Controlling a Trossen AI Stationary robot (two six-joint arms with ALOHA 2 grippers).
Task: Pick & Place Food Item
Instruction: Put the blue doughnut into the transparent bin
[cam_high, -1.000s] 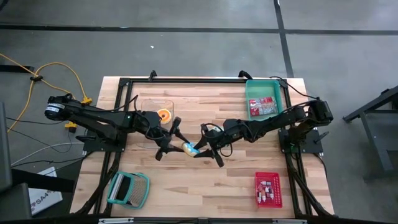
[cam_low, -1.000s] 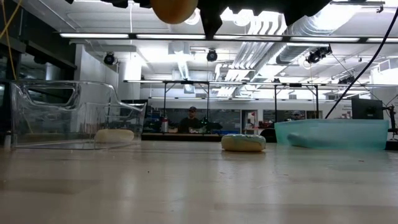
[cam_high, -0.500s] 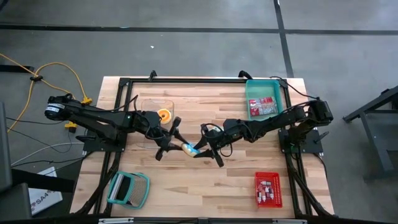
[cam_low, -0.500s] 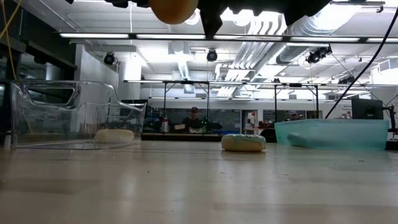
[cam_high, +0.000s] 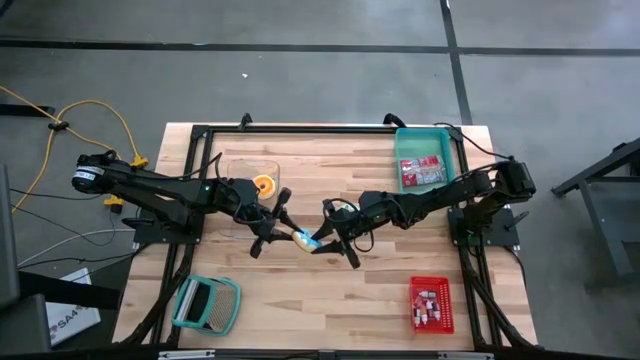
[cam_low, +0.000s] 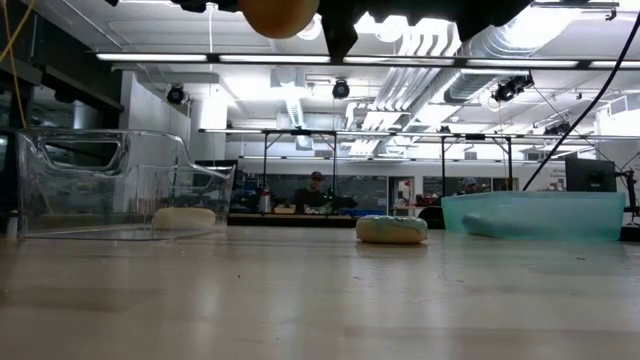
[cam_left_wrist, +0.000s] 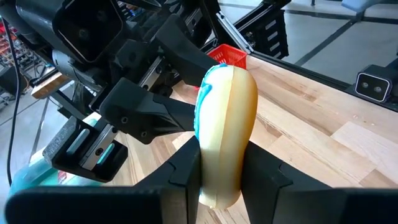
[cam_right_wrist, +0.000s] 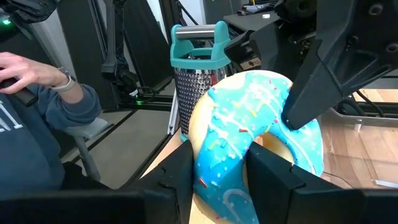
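A donut with blue frosting and sprinkles (cam_high: 302, 238) hangs in the air over the middle of the table, between my two grippers. My left gripper (cam_high: 290, 233) comes from the table's left and is shut on it. My right gripper (cam_high: 318, 241) comes from the right and is shut on its other side. The low view shows only the donut's pale underside (cam_low: 279, 14) at the top edge. The left wrist view sees the donut (cam_left_wrist: 227, 118) edge-on; the right wrist view sees its frosted face (cam_right_wrist: 249, 134). My left gripper pinches the donut's near rim (cam_left_wrist: 221, 180) between its two fingers, one on the frosted face and one on the plain face. The fingers lie nearly level, from the table's left. The donut stands on edge, clear of the table. My right gripper pinches the opposite part of the ring (cam_right_wrist: 217, 177) between its two fingers, reaching nearly level from the table's right. The frosted face is turned sideways. The left arm's finger (cam_right_wrist: 329, 74) meets the rim on the far side.
A clear container (cam_high: 250, 180) at the back left holds an orange donut (cam_high: 263, 184). Another frosted donut (cam_low: 391, 229) lies on the table. A teal bin (cam_high: 428, 160) stands back right, a red basket (cam_high: 431, 304) front right, a grater (cam_high: 207, 303) front left. A person sits beyond the table (cam_right_wrist: 37, 118).
My left gripper's fingers have drawn together onto the donut. Both arms and the donut have stayed where they were.
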